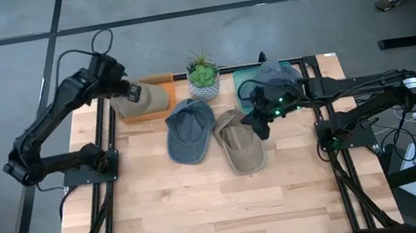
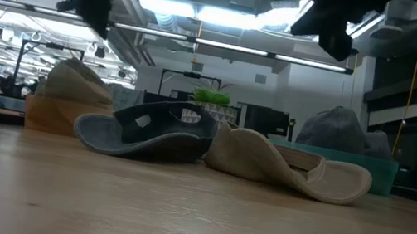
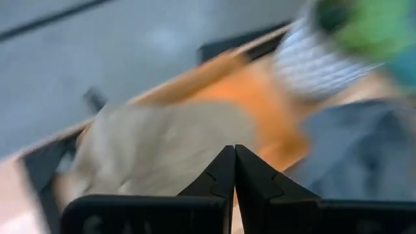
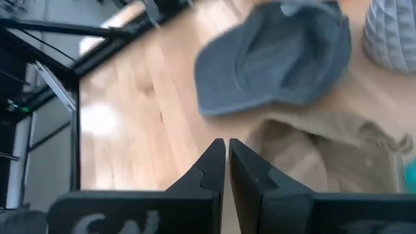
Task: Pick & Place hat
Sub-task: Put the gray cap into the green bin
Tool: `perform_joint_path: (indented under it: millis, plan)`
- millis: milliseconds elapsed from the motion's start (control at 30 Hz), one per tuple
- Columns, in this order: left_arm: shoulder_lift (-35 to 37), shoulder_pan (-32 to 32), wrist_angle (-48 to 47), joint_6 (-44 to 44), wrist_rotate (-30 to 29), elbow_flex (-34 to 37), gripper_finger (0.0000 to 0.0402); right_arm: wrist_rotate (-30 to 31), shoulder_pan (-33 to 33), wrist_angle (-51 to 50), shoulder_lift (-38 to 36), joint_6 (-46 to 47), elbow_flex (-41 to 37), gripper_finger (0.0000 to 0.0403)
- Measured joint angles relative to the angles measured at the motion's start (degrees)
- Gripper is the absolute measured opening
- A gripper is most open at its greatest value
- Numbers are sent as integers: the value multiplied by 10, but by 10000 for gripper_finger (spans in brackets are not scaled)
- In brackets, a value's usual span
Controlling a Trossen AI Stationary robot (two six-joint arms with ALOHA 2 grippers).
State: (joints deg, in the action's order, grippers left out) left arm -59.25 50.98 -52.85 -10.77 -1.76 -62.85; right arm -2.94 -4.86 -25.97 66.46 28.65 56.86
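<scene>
A wooden table [image 1: 205,201] stands on a grey floor; the low view shows an office room with ceiling lights beyond it.

Count: four caps, two trays, one potted plant [image 1: 202,76], two arms. The potted plant, at the table's far edge, serves as landmark.

- A tan cap [image 1: 141,99] sits on an orange tray [image 1: 144,110], left of the plant.
- A blue-grey cap [image 1: 190,129] lies on the bare wood just in front of the plant, slightly left. Its long axis runs from the plant toward the near edge. The low view shows it upturned, opening upward.
- A khaki cap [image 1: 239,141] lies in front and to the right of the plant, touching the blue-grey cap's edge, upturned, long axis also running far to near. Which end carries the brim cannot be told.
- A grey cap [image 1: 281,74] rests on a teal tray [image 1: 246,82], right of the plant.

Left gripper [image 1: 131,93]: above the tan cap, left of the plant, fingers pressed together, holding nothing. Right gripper [image 1: 259,124]: right of the plant, over the khaki cap's right edge, fingers together, empty.

The low view alone shows both grippers raised well clear of the caps. The high and low views show the layout of trays. The left wrist view shows its fingertips [image 3: 233,170] meeting over the tan cap; the right wrist view shows the fingertips [image 4: 227,162] closed above bare wood beside the two loose caps.
</scene>
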Motion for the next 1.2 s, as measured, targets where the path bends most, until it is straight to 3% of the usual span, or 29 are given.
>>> perform_joint_path:
  millis: [233,400,533,667,867,1000,1200]
  plan:
    - [51,-63,84,-20,134,-10,2,19,35,-32,7,14,-2,23]
    - [57,-119,92,-47,232,-10,6,19,55,-31,23,26,-2,24]
    - [50,-177,92,-80,271,-10,12,19,70,-30,42,36,-2,38]
    - [36,-241,91,-106,265,-10,11,19,84,-31,63,40,-2,62]
    - [1,-351,82,-123,194,-10,22,14,107,-39,78,40,-2,94]
    - [-33,-418,74,-112,182,-10,50,13,120,-69,79,39,-2,103]
    - [-97,-476,-34,-189,74,-10,110,13,135,-112,79,50,-2,103]
